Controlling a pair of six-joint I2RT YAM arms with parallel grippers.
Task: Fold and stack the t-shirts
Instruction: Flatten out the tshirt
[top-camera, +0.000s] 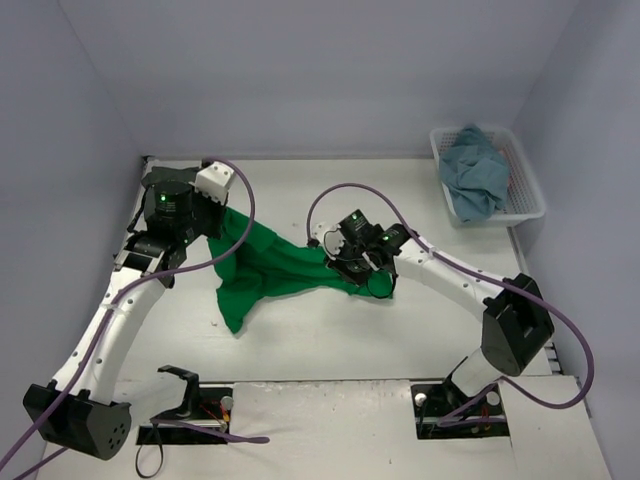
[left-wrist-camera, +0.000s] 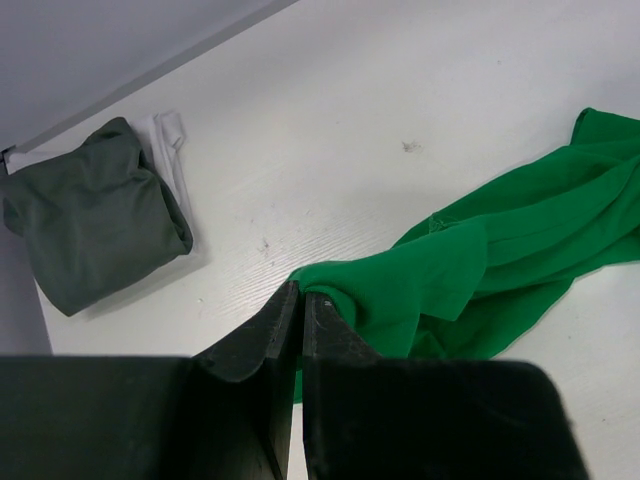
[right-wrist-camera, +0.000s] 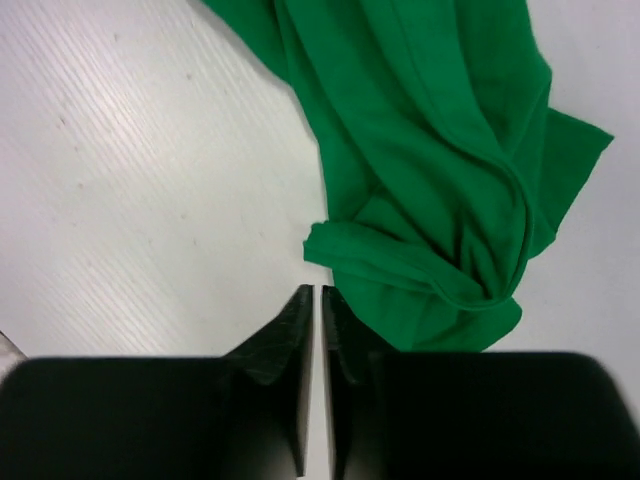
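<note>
The bright green t-shirt (top-camera: 265, 270) lies crumpled and stretched across the middle of the table between both arms. My left gripper (top-camera: 218, 222) is shut on its left corner, and green cloth (left-wrist-camera: 500, 260) folds over the fingertips (left-wrist-camera: 300, 292) in the left wrist view. My right gripper (top-camera: 335, 262) sits at the shirt's right end, shut. Bare table shows through the slit between its jaws (right-wrist-camera: 317, 292), and a bunched hem of the green shirt (right-wrist-camera: 430, 150) lies against its right finger. A folded dark olive-grey t-shirt (left-wrist-camera: 95, 225) rests on a white t-shirt (left-wrist-camera: 170, 140).
A white slatted basket (top-camera: 525, 190) at the back right holds a dusty light blue t-shirt (top-camera: 475, 170). Purple cables loop over both arms. Walls close in the table on the left, back and right.
</note>
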